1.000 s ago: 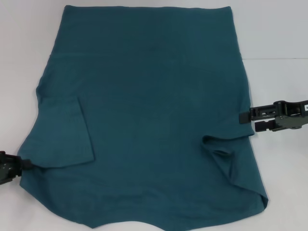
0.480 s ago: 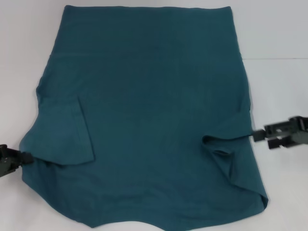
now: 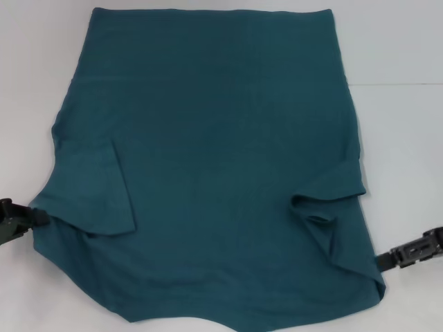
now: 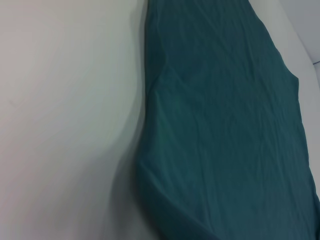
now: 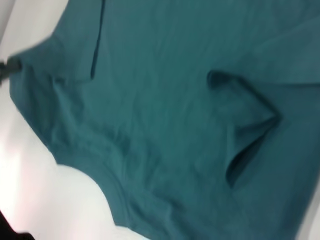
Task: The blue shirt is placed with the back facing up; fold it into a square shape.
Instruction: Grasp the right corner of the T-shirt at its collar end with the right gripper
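Observation:
The blue shirt (image 3: pixel 221 159) lies spread on the white table with its plain side up. Both sleeves are folded inward: the left sleeve (image 3: pixel 97 187) lies flat, the right sleeve (image 3: pixel 322 207) is bunched and creased. My left gripper (image 3: pixel 40 218) is at the shirt's left edge beside the folded sleeve, shut on the cloth there. The right wrist view shows it as a dark tip (image 5: pixel 7 66) at the shirt's edge (image 5: pixel 165 100). My right gripper (image 3: pixel 382 261) sits low at the shirt's near right edge, just off the cloth. The left wrist view shows only shirt fabric (image 4: pixel 225 125) and table.
The white table (image 3: pixel 401 41) shows bare surface on both sides of the shirt and beyond its far hem. The shirt's near edge curves close to the table's front (image 3: pixel 208 325). A faint seam line (image 3: pixel 398 84) runs across the table at the right.
My right gripper has moved from beside the shirt's mid right edge toward the near right corner. My left gripper has shifted slightly farther away, and the shirt's left edge moved with it.

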You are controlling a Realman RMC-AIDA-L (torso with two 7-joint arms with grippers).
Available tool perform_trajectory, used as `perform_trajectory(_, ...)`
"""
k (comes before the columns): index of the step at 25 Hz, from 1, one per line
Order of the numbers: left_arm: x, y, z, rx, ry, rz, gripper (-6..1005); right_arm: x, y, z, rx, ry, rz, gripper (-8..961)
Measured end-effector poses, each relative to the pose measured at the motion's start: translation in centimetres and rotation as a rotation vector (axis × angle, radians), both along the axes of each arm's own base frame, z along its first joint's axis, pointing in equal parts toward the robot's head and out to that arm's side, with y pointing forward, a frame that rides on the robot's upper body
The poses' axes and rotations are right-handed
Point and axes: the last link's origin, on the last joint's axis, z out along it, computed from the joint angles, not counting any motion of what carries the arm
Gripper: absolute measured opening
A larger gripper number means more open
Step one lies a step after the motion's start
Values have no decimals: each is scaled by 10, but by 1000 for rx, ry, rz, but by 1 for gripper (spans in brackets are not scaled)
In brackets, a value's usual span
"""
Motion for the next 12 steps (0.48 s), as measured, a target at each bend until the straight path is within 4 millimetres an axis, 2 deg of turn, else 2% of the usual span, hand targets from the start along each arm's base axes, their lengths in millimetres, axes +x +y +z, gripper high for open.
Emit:
perform_trajectory(4, 0, 0, 0, 2, -1, 1, 23, -1, 1, -14, -22, -40, 35, 884)
perform_trajectory(12, 0, 0, -1, 1, -4, 1, 24, -2, 4, -23, -17, -75, -11, 885)
